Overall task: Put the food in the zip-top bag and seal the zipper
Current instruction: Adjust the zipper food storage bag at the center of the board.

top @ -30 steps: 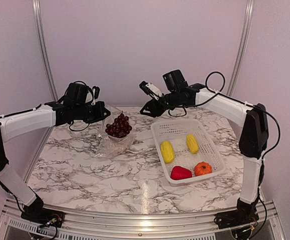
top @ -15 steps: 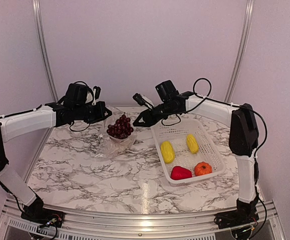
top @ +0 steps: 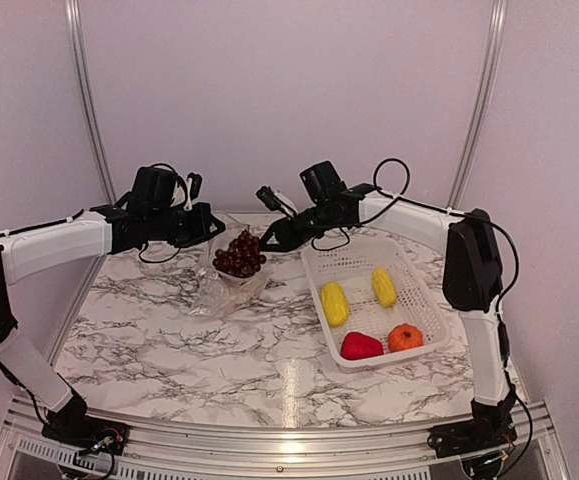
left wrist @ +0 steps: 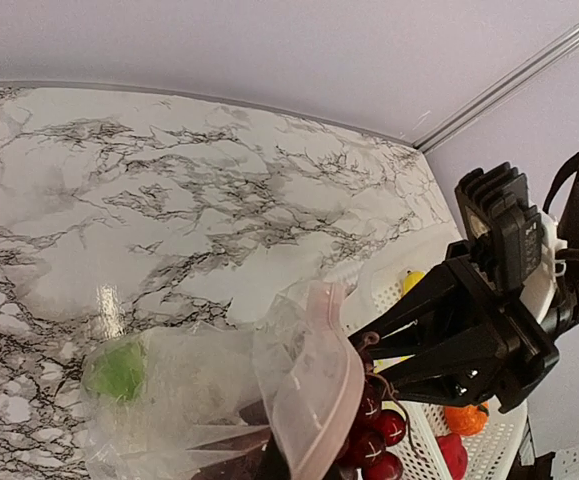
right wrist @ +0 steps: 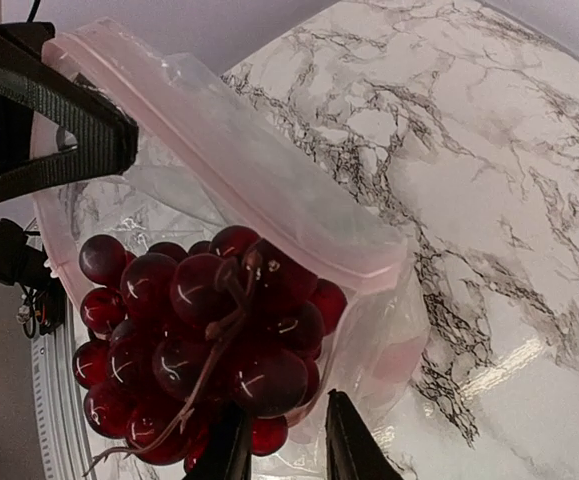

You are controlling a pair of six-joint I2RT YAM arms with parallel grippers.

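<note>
Bag [top: 214, 292] at the far left-centre of the marble table [top: 219, 350], mouth rim clenched in the left gripper [top: 212, 228]; grapes [top: 239, 252] sit in the mouth. The right gripper [top: 267, 240] stands at the bunch's right side, fingers slightly parted; whether they pinch a grape cannot be told. The basket [top: 364, 252], just right of the bag, holds two yellow pieces [top: 334, 303], pepper [top: 360, 346] and orange fruit [top: 405, 337]. Open marble runs to the near edge; a pale wall [top: 269, 90] closes the far side. Only the left wrist view shows a green item [left wrist: 119, 368] inside the bag.
</note>
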